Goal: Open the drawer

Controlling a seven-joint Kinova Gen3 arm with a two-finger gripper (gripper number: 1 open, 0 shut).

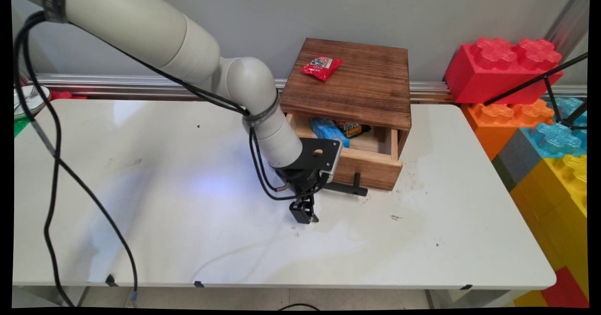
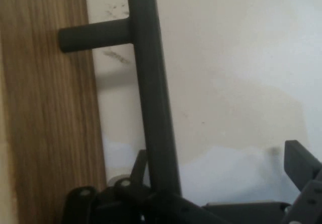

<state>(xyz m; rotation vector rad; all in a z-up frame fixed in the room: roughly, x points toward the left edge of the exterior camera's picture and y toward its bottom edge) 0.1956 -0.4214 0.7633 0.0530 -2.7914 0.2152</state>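
Observation:
A wooden box [image 1: 347,82] stands at the back of the white table [image 1: 141,188], and its drawer [image 1: 371,169] is pulled open. Inside the drawer lie a blue packet [image 1: 328,129] and a dark snack packet [image 1: 352,128]. A red snack packet [image 1: 321,67] rests on the box's top. My gripper [image 1: 304,214] points down at the table just in front of the drawer's left end, close to the black T-shaped handle [image 1: 345,189]. In the hand view the handle's bar [image 2: 153,108] runs beside the left finger, and the gripper [image 2: 221,176] is open and holds nothing.
Large toy bricks are stacked off the table's right edge: red [image 1: 502,68], orange [image 1: 507,118], blue [image 1: 558,136] and yellow [image 1: 563,188]. A thin black rod [image 1: 540,78] crosses them. Black cables [image 1: 51,165] hang over the table's left side.

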